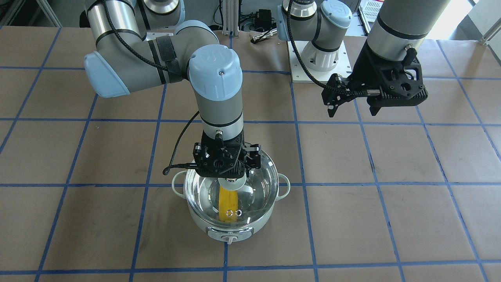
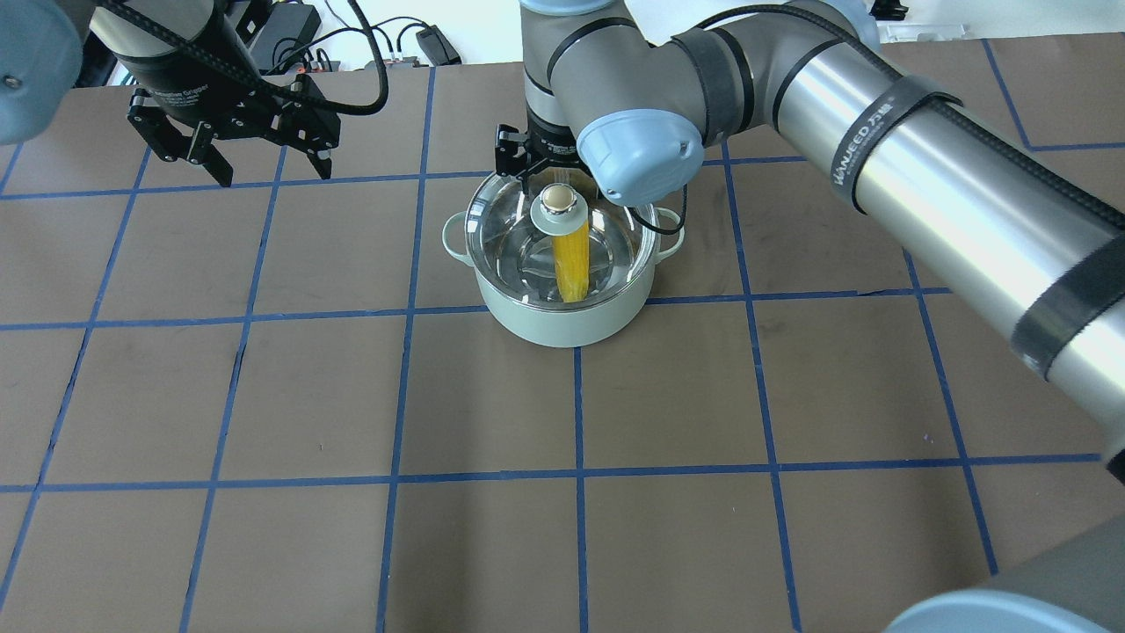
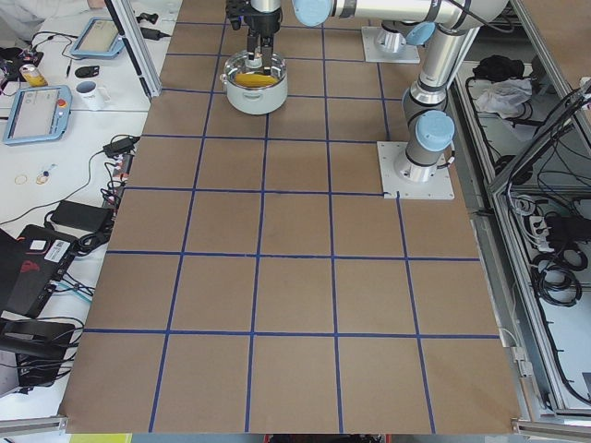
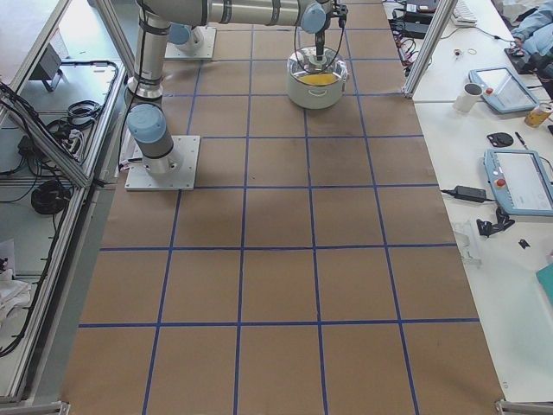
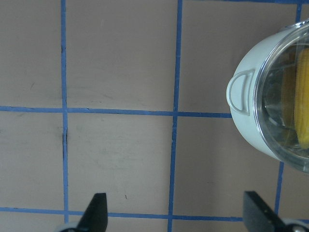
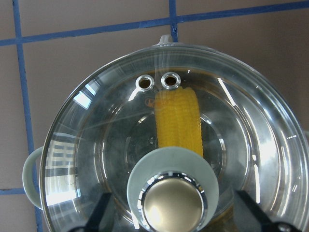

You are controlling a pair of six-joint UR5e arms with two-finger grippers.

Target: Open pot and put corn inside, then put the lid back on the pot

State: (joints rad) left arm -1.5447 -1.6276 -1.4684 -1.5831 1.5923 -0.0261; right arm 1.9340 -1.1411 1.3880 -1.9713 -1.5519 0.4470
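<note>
Yellow corn (image 6: 177, 121) lies inside the mint-green pot (image 2: 562, 327), and I see it through the clear glass lid (image 6: 87, 145) that covers the pot's mouth. The lid's beige ball knob (image 6: 173, 210) stands between the fingers (image 6: 101, 213) of the right pincer (image 6: 173, 215). They are spread wide on either side and, as far as my wrist view shows, touch neither knob nor glass. Two metal vent rings (image 6: 157, 81) sit just past the corn's end. The left pincer (image 2: 271, 171) hangs above the brown paper counter (image 2: 308, 404), well apart from the pot, its jaws likewise spread wide with nothing between them. Blue tape lines (image 2: 391, 481) divide the counter into squares.
</note>
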